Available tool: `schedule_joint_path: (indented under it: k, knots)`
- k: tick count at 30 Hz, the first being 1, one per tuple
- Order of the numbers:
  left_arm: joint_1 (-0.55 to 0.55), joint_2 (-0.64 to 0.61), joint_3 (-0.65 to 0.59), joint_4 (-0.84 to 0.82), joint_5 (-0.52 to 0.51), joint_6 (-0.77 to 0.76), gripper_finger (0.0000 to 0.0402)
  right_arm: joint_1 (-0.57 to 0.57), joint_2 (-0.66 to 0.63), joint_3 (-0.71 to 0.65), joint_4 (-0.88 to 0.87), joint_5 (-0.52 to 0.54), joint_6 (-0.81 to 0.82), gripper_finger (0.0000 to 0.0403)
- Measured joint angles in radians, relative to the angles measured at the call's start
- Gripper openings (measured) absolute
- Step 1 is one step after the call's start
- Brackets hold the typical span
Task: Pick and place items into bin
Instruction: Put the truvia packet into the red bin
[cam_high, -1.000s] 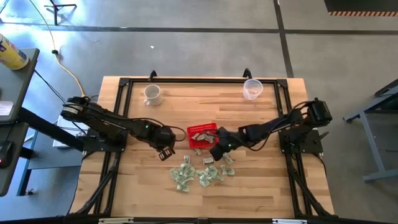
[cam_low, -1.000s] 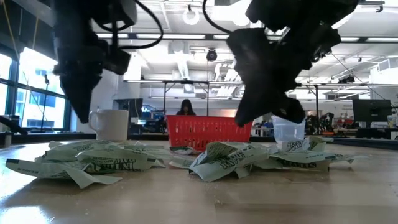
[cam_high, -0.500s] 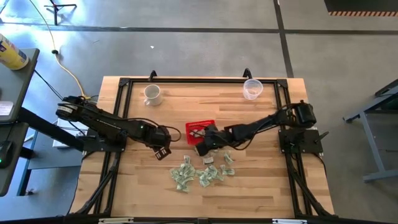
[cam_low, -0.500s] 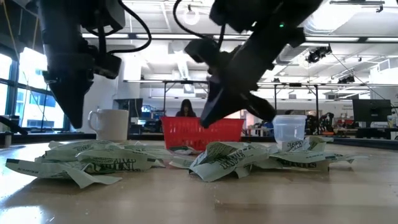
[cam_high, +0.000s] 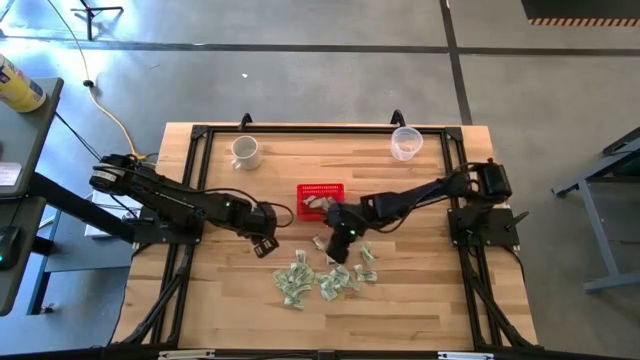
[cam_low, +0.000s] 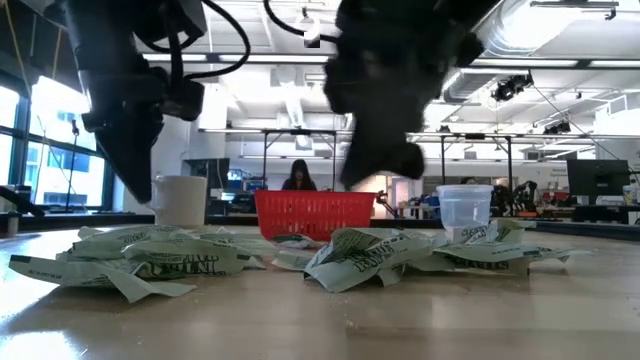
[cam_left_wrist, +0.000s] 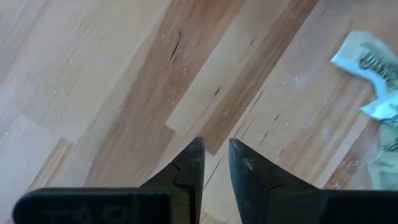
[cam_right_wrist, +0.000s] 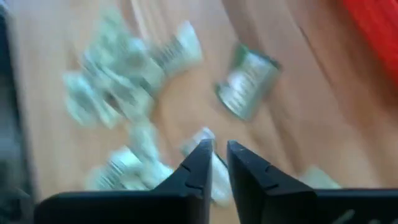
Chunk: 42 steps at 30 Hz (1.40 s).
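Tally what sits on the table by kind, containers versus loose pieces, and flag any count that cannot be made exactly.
White mug: 1
Clear plastic cup: 1
Red basket: 1
Pale green-and-white wrappers: overlapping, no exact count; roughly 15 loose on the table, a few more in the basket
Total: 3 containers plus the wrappers

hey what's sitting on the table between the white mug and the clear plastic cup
Nothing: in the high view the strip of table between the white mug and the clear plastic cup is bare wood.
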Motion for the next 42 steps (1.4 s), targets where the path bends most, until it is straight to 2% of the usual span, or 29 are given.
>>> schedule_joint_path:
  k: [4,8,11,13,16,21,24,27,29,33,42]
  knots:
    - [0.000,0.000,0.000,0.031,-0.005,0.001,0.0110,-0.004,-0.058,0.000,-0.183,0.032,-0.113,0.0089]
    - [0.000,0.000,0.000,0.067,0.017,0.046,0.0110,0.030,-0.106,0.000,-0.374,0.072,-0.136,0.0140]
    - [0.000,0.000,0.000,0.100,0.031,0.094,0.0110,0.086,-0.126,-0.001,-0.465,0.083,-0.118,0.0176]
    - [0.000,0.000,0.000,0.129,0.001,0.151,0.0110,0.139,-0.129,-0.001,-0.494,0.117,-0.079,0.0194]
    - [0.001,0.000,0.000,0.204,-0.062,0.326,0.0110,0.229,-0.129,-0.002,-0.493,0.186,0.015,0.0214]
    - [0.031,0.014,0.001,0.357,-0.043,0.620,0.0116,0.357,-0.129,-0.002,-0.498,0.305,0.261,0.0225]
    - [0.078,0.051,0.001,0.455,0.049,0.789,0.0129,0.422,-0.129,-0.002,-0.525,0.378,0.372,0.0225]
    - [0.101,0.107,0.002,0.569,0.192,0.912,0.0147,0.472,-0.129,-0.003,-0.566,0.410,0.454,0.0227]
    - [0.098,0.153,0.011,0.621,0.258,0.969,0.0160,0.493,-0.129,-0.003,-0.609,0.378,0.507,0.0228]
    - [0.079,0.239,0.050,0.642,0.308,1.017,0.0189,0.527,-0.129,-0.004,-0.655,0.330,0.556,0.0228]
    - [0.080,0.388,0.209,0.634,0.285,1.154,0.0239,0.580,-0.128,-0.004,-0.675,0.359,0.632,0.0228]
